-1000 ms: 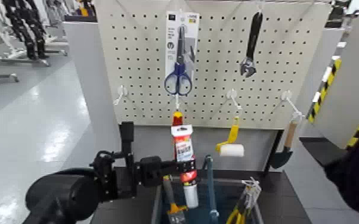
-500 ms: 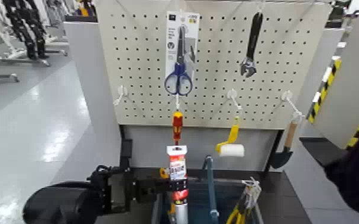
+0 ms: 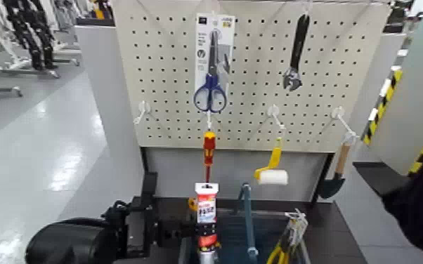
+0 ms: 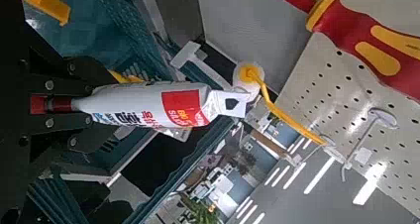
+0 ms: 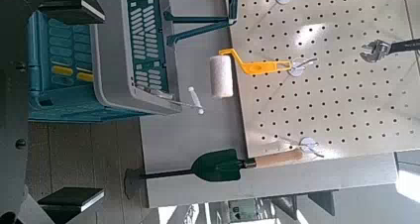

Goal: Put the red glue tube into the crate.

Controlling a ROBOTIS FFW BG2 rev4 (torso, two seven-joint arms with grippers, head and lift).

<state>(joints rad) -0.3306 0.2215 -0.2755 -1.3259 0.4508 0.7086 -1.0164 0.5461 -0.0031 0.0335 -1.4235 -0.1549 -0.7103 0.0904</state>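
The red glue tube (image 3: 206, 219) stands upright, white flat edge up and cap down, with its lower end at the near left part of the crate (image 3: 269, 213). My left gripper (image 3: 185, 229) is shut on the tube's lower end; in the left wrist view the tube (image 4: 144, 109) sticks out from the black fingers (image 4: 42, 103). The crate's teal inside (image 4: 111, 26) lies just behind it. The upright handle bar (image 3: 246, 221) stands right of the tube. My right gripper (image 5: 67, 100) is open and empty, off to the crate's right side.
The pegboard (image 3: 256, 84) behind holds packed scissors (image 3: 211, 63), a wrench (image 3: 296, 53), a red-and-yellow screwdriver (image 3: 209, 151), a paint roller (image 3: 272, 172) and a trowel (image 3: 335, 175). Yellow-handled pliers (image 3: 284, 246) lie in the crate. My right arm (image 3: 418, 203) is at the right edge.
My left gripper has lowered the glue tube, still upright, from in front of the screwdriver down to the crate's opening. The right arm has not moved.
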